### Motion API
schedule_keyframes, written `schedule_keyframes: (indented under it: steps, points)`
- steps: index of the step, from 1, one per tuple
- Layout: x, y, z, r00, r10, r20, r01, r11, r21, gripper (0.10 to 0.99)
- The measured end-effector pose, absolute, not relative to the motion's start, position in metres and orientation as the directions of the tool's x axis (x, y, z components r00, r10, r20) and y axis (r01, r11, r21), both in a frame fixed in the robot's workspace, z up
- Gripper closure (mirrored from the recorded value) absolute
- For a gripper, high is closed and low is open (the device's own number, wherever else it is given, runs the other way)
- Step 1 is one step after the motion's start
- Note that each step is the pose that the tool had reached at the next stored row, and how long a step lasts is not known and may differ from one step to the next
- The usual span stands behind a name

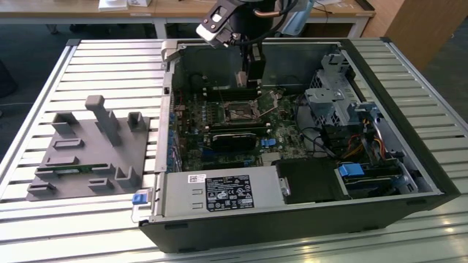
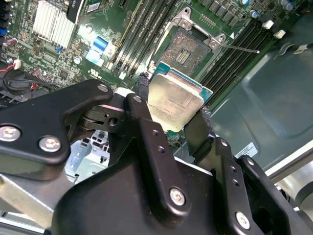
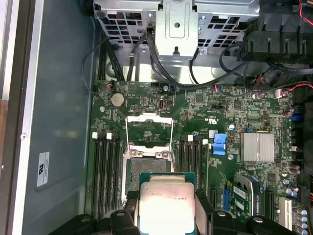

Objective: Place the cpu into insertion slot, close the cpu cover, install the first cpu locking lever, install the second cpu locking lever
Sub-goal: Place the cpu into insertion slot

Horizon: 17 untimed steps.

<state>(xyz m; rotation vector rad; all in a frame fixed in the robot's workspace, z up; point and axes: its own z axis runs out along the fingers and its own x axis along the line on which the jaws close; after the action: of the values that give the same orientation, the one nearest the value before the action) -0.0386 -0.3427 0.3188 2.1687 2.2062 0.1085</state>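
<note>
My gripper (image 2: 173,105) is shut on the cpu (image 2: 176,100), a flat square chip with a dull grey metal top, held by two opposite edges. In the first wrist view the cpu (image 3: 166,203) hangs above the green board, partly over the insertion slot (image 3: 145,166), and apart from it. The cpu cover (image 3: 149,131), a thin metal frame with a window, lies swung back off the slot. The open insertion slot (image 2: 188,49) has a thin lever rod (image 2: 239,48) sticking out beside it. In the exterior view my gripper (image 1: 249,79) hangs inside the case, just behind the insertion slot (image 1: 240,111).
Memory slots (image 3: 105,171) flank the socket on both sides. A black oblong card (image 1: 234,139) and a power supply (image 1: 219,192) lie nearer the case front. A drive cage with cables (image 1: 336,93) stands at the exterior view's right. A grey fixture (image 1: 87,148) sits outside the case.
</note>
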Motion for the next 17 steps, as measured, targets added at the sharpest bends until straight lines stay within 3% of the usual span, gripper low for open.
schedule_keyframes:
  steps: [17]
  points:
    - [-0.0386, -0.3427, 0.3132, -0.018, 1.0, 0.016, 0.996, 0.016, 0.082, 0.545]
